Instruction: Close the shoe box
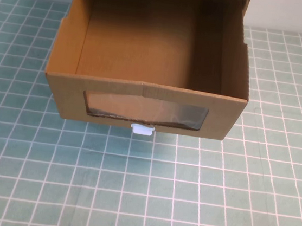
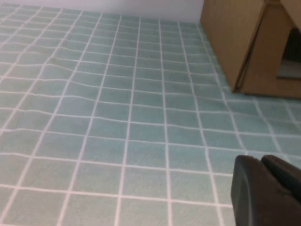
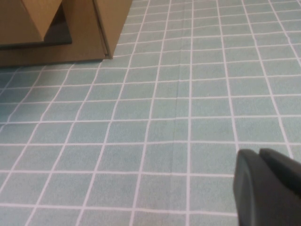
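The shoe box (image 1: 153,42) is brown cardboard and stands at the far middle of the table, its drawer pulled out toward me and empty. Its front panel has a clear window (image 1: 145,111) with a small white pull tab (image 1: 142,129) just beneath. Neither gripper shows in the high view. My left gripper (image 2: 261,162) is shut and empty, low over the mat, left of the box, whose corner (image 2: 249,47) shows in the left wrist view. My right gripper (image 3: 258,155) is shut and empty, low over the mat, right of the box, whose corner (image 3: 80,33) shows in the right wrist view.
A teal mat with a white grid (image 1: 142,188) covers the table. A pale wall runs behind the box.
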You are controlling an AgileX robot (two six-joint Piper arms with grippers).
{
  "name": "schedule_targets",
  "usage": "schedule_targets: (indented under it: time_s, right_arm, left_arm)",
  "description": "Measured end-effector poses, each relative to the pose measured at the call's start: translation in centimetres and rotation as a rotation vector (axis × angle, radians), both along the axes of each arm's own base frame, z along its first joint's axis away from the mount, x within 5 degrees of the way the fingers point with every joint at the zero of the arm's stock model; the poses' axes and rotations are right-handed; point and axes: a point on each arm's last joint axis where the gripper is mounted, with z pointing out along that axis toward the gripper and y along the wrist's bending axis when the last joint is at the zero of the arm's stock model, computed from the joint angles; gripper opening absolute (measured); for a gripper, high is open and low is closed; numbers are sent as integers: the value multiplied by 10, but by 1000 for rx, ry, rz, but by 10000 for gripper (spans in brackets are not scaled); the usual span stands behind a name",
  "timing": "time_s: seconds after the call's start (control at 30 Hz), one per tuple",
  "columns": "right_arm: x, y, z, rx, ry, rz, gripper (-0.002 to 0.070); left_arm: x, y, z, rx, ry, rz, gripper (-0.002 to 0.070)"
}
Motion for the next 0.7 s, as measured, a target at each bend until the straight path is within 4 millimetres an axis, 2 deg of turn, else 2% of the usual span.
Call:
schedule_targets:
  time_s: [0.23, 0.4, 0.5, 0.57, 0.7]
  right_arm:
    - [0, 0, 0, 0, 2, 0, -13]
    - [0, 0, 0, 0, 2, 0, -13]
    - [0, 0, 0, 0, 2, 0, -13]
    - [0, 0, 0, 0, 2, 0, -13]
    - [0, 0, 0, 0, 2, 0, -13]
  left_arm:
    - [2, -2, 12, -357, -97, 36, -5]
    - [2, 2, 22, -429, -207, 61, -5]
    - [1, 0, 26, -464, -187, 51, -5]
    - [1, -3, 39, -449, -139, 27, -5]
    - [9, -11, 85, -349, 29, -38, -5]
